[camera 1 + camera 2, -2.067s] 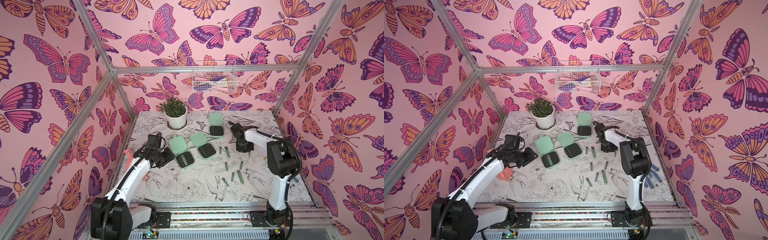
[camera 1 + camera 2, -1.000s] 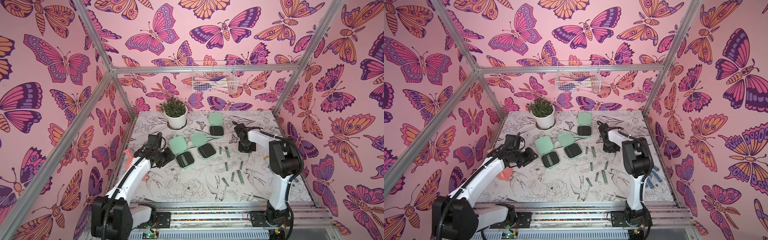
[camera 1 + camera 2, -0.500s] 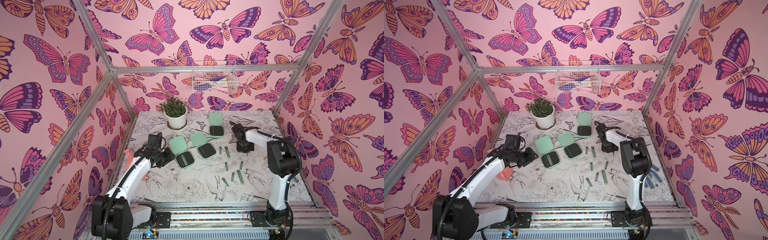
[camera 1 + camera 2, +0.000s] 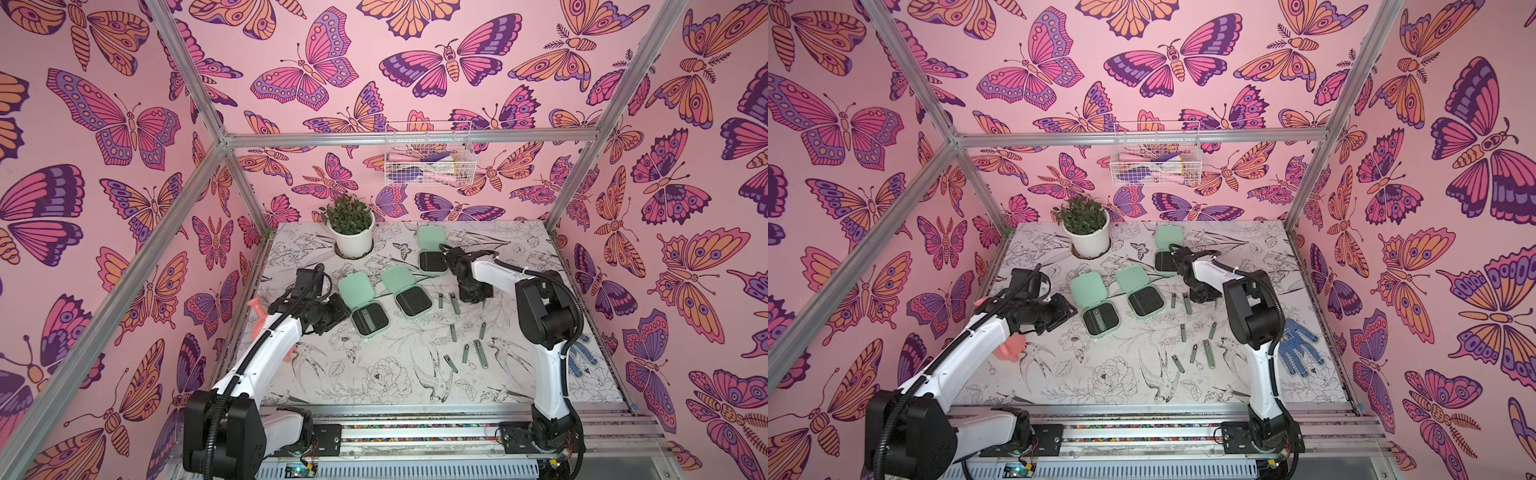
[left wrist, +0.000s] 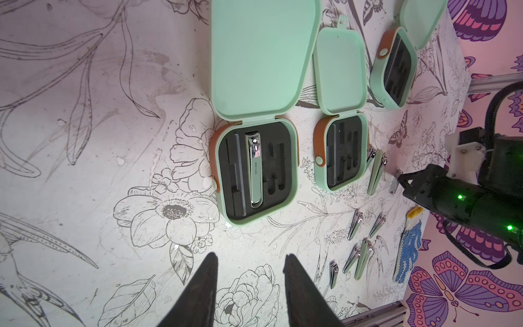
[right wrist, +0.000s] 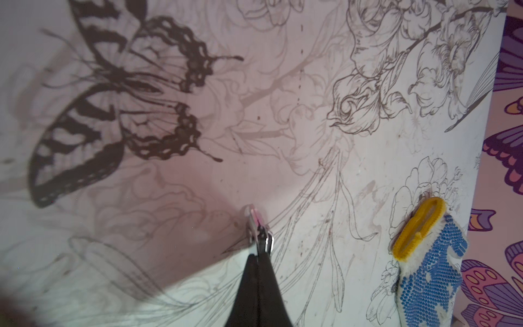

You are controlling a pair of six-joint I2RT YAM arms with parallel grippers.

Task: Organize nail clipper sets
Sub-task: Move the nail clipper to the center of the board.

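Where the base is nearest: loose clippers (image 4: 481, 354) are scattered on the surface (image 4: 316, 374) toward the right arm's side, with a glove (image 4: 1298, 347) beyond them at the edge.
Left end effector (image 5: 250, 257): held open with nothing between its fingers, poised above bare surface just short of the near case (image 5: 293, 181).
Near case: the lid is laid back. One clipper (image 5: 254, 170) is seated lengthwise in the black insert, and the other slots are unfilled.
Middle case (image 4: 398, 277): open beside the near one. Its slots look mostly vacant, and two of the loose clippers lie just beside it.
Right end effector (image 6: 260, 256): closed tight on a small clipper (image 6: 256, 226), pinched by one end. It is low at the surface just past the middle case, and whether it touches cannot be told.
Far case (image 4: 431, 237): open at the back, near the plant pot (image 4: 353, 243). Its contents cannot be made out.
Step judged: the small clipper is bound for a slot, probably in the middle case, though that cannot be confirmed.
Doing it well: the clipper should be lifted clear of the rim, turned parallel to a matching slot, lowered until bedded, and only then released. Since only one end is gripped, swinging is likely, so slow travel is advised.
Wrist views give: the pinch itself is seen clearly only in the right wrist view. Slot shapes are seen clearly only in the left wrist view.
Top views give: both arms are placed against all three cases, but the small clipper is hidden there beneath the end effector.
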